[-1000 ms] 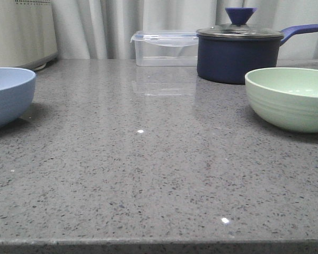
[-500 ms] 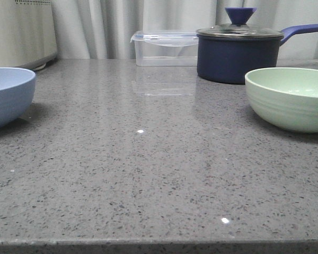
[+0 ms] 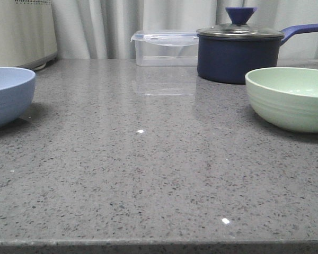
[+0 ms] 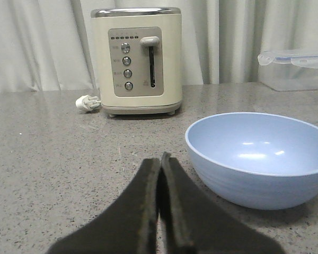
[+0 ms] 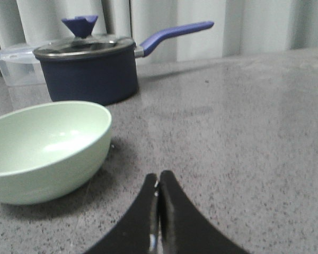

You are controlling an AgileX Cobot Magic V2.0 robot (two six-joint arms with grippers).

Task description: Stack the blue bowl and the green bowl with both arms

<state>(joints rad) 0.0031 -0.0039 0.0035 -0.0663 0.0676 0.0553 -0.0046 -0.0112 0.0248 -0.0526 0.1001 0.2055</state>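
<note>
The blue bowl (image 3: 8, 95) stands upright and empty at the left edge of the front view; it also shows in the left wrist view (image 4: 257, 156). The green bowl (image 3: 290, 98) stands upright and empty at the right edge of the front view, and shows in the right wrist view (image 5: 45, 148). My left gripper (image 4: 160, 159) is shut and empty, low over the counter, beside the blue bowl and apart from it. My right gripper (image 5: 158, 177) is shut and empty, beside the green bowl and apart from it. Neither gripper shows in the front view.
A dark navy lidded saucepan (image 3: 237, 50) with a long handle stands behind the green bowl. A clear lidded plastic box (image 3: 165, 47) stands at the back middle. A cream toaster (image 4: 138, 61) with its plug (image 4: 87, 102) stands behind the blue bowl. Grey curtains hang behind the speckled counter (image 3: 148, 159).
</note>
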